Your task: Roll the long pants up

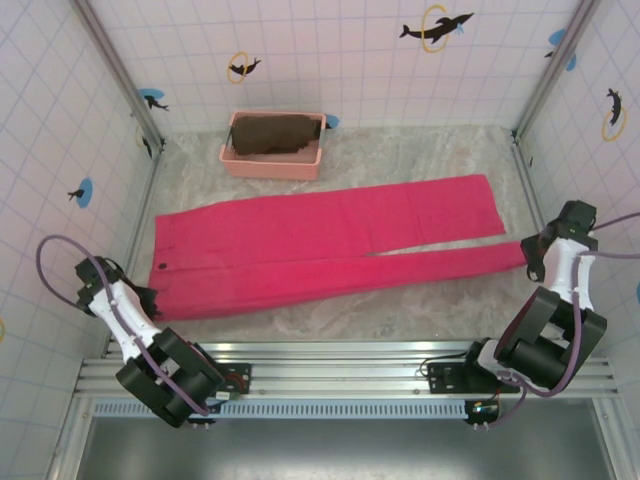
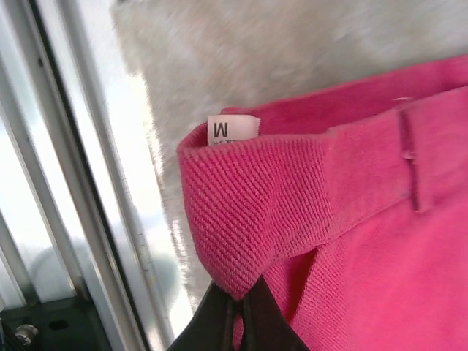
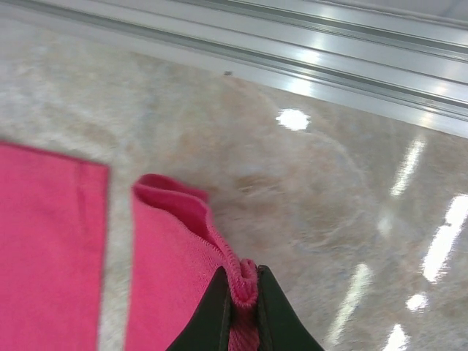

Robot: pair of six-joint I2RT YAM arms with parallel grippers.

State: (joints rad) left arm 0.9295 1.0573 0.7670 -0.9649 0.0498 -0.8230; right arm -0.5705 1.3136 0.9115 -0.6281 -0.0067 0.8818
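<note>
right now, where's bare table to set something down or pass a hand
Widest bare table lies behind the pants, right of the basket. A narrower strip runs between the pants and the front rail, widening rightward. Crowded: the middle band, covered by the pants, with the left gripper shut on the waistband and the right gripper on a hem.

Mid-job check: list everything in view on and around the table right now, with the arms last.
long pants: one, magenta-pink, flat across the table, waist left, legs right
basket: one, pink, far side of the table
cloth: one, dark brown, in the basket
size label: one, white, inside the waistband, reads M
table: one, beige marbled
dolphin stickers: several, dark, on the tiled walls
left tool: one, black, shut on the waistband corner
right tool: one, black, shut on the near leg's hem
</note>
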